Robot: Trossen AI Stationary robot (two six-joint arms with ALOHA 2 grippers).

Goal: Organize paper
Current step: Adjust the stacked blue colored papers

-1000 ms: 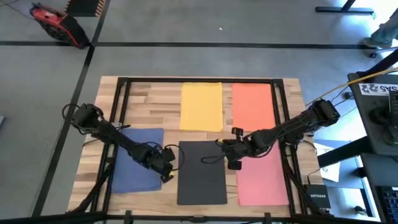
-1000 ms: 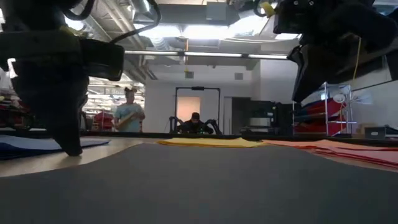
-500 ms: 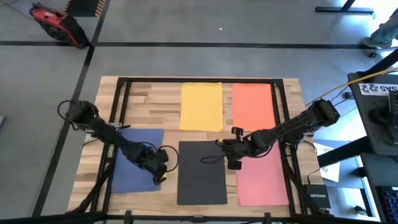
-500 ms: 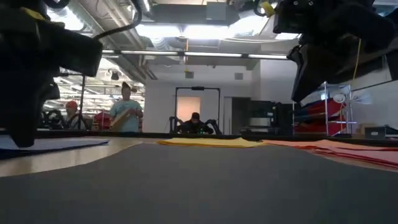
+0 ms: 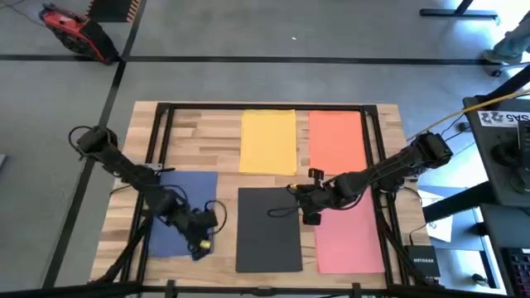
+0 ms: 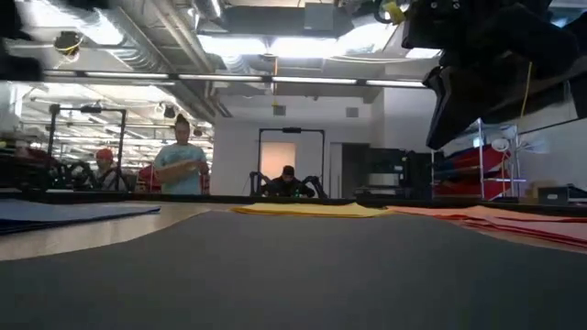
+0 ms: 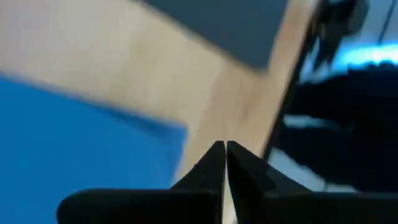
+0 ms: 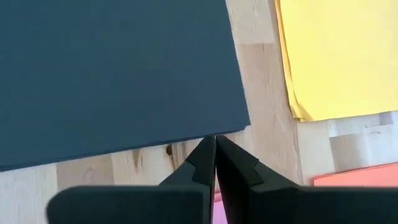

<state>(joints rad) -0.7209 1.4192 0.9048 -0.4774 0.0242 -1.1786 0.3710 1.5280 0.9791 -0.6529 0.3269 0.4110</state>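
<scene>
Five stacks of paper lie flat on the wooden table: yellow [image 5: 267,141] and orange [image 5: 335,139] at the far side, blue [image 5: 175,211], dark grey [image 5: 267,230] and pink [image 5: 349,238] at the near side. My left gripper [image 5: 201,238] is shut over the blue paper's near right corner [image 7: 93,143], its tips above bare wood [image 7: 224,147]. My right gripper [image 5: 308,204] is shut and hovers between the dark paper and the pink one, its tips [image 8: 215,142] by the dark paper's far right corner [image 8: 239,121].
A black metal frame [image 5: 162,124] runs along the table's left, right and far sides. Bare wood [image 5: 199,136] shows at the far left. Beyond the table, people [image 6: 179,170] stand in the room, and equipment [image 5: 505,149] sits to the right.
My left gripper has gone toward the table's near edge and a little left, from the gap between the blue and dark papers to the blue paper's near right corner, and it has left the low view. The papers and my right gripper have stayed where they were.
</scene>
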